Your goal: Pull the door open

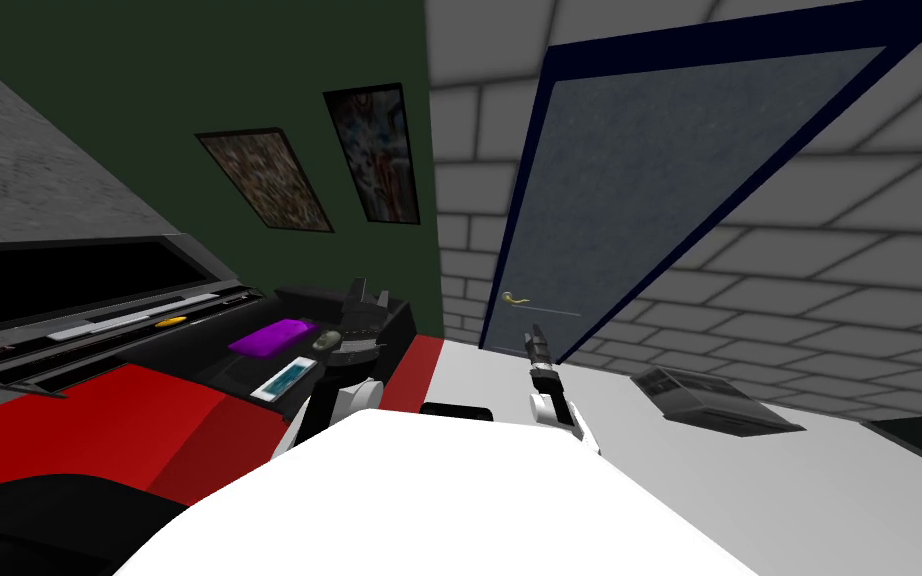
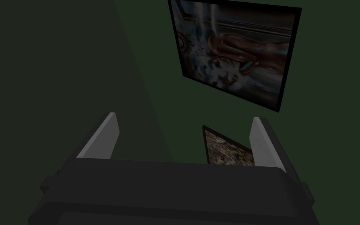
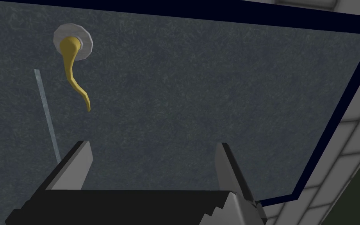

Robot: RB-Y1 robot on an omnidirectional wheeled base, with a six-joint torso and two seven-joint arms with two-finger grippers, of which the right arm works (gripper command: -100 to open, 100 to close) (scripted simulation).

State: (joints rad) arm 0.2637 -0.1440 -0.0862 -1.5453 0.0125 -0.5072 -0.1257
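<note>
At left, over the far edge of a black worktop [image 1: 199, 365] by the green wall [image 1: 299, 60]: left end effector [image 2: 184, 115], fingers wide apart. Further right, near the left edge of the grey-blue door [image 1: 649, 170]: gold lever handle [image 3: 73, 74] on a pale round plate. Just right of the handle, not touching it: right end effector [image 3: 153, 142], fingers apart, facing the door panel.

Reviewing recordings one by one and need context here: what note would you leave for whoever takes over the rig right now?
Right gripper: open, facing the door, short of the yellow handle, which sits off beyond one finger, ungrasped.
Left gripper: open, idle, holding nothing.
Done: right arm aimed at the door.
To do: reach the handle, grip it, pull the door open.
</note>
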